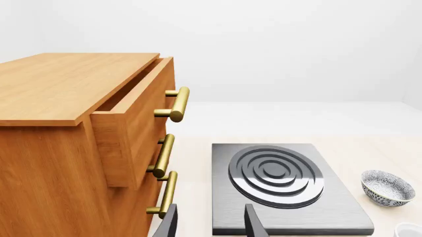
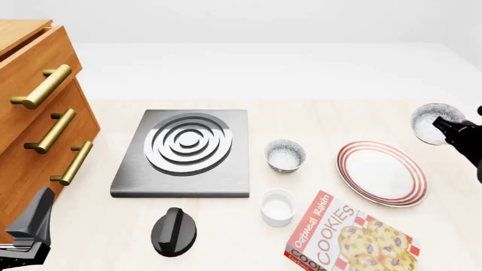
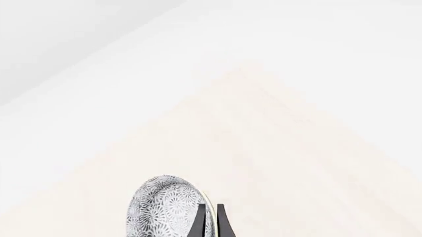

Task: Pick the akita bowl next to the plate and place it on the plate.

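My right gripper (image 3: 209,221) is shut on the rim of the akita bowl (image 3: 165,207), whose grey-speckled outside faces the right wrist camera. From the front, this bowl (image 2: 430,121) hangs at the far right, just beyond the plate (image 2: 381,173), with the right gripper (image 2: 446,126) at its edge. It looks tilted and off the table. The plate is white with red rings and bare. A second, alike bowl (image 2: 285,155) sits between plate and stove, and also shows as the bowl (image 1: 388,187) in the left wrist view. My left gripper (image 1: 211,224) is open, holding nothing, low at the front left (image 2: 30,226).
A grey stove burner (image 2: 188,148) lies at centre left, with a black knob (image 2: 173,231) in front of it. A white ramekin (image 2: 277,207) and a cookie box (image 2: 346,237) sit near the front. A wooden drawer cabinet (image 2: 30,113) stands at left, its top drawer partly open (image 1: 132,123).
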